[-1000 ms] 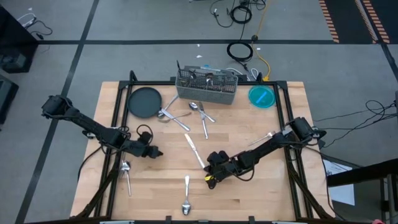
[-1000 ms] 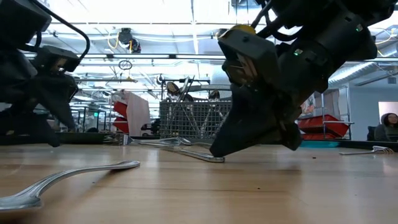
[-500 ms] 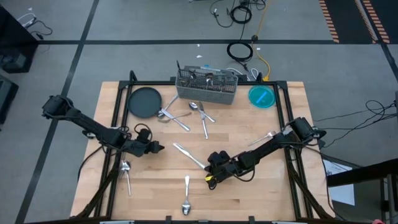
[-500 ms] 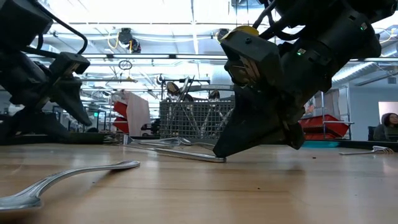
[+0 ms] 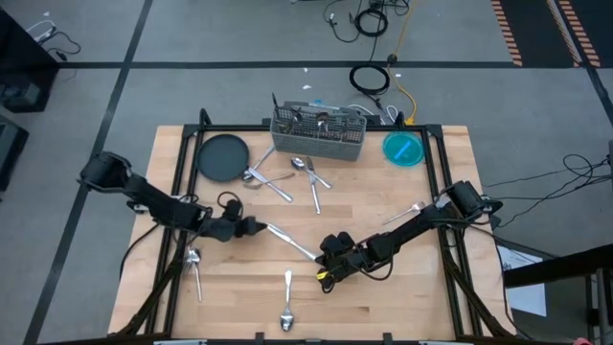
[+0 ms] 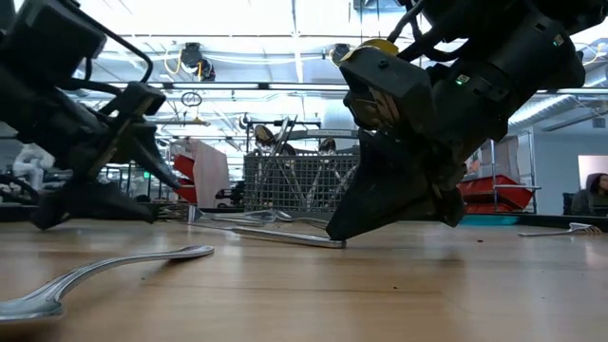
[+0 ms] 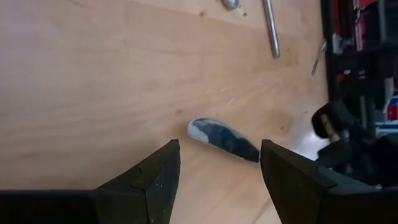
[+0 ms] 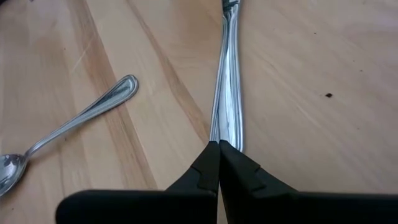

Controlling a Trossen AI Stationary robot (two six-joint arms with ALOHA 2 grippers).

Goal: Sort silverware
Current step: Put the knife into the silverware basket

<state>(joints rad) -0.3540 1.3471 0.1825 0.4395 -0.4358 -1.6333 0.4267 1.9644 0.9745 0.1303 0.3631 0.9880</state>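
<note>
A silver knife (image 5: pixel 292 241) lies flat on the wooden table, slanting from mid-table toward the near right. My right gripper (image 5: pixel 324 263) is shut at its handle end. My left gripper (image 5: pixel 255 228) stands open just left of the rounded blade tip (image 7: pixel 214 134), which shows ahead between its two fingers, untouched. Other silverware lies loose: a spoon (image 5: pixel 286 301) near the front edge, a spoon (image 5: pixel 194 264) at the left, several pieces (image 5: pixel 297 178) before the wire-mesh caddy (image 5: pixel 318 134), and a fork (image 5: pixel 402 213) at the right. My right gripper sets its shut fingertips (image 8: pixel 219 155) on the knife's handle end (image 8: pixel 227 132), slanting down from the table's right. The fingers point along the knife. The tips hide the exact spot of contact. The knife lies flat on the table.
A dark round plate (image 5: pixel 222 157) sits at the far left and a teal dish (image 5: pixel 404 149) at the far right, with the caddy between them. Bare wood lies between the knife and the front edge, apart from the one spoon (image 8: pixel 68 127).
The knife has swung flat on the table: its blade tip went toward the table's left and near edges, while the handle end stayed at my right gripper. My left gripper has moved toward the table's right, down toward the blade tip.
</note>
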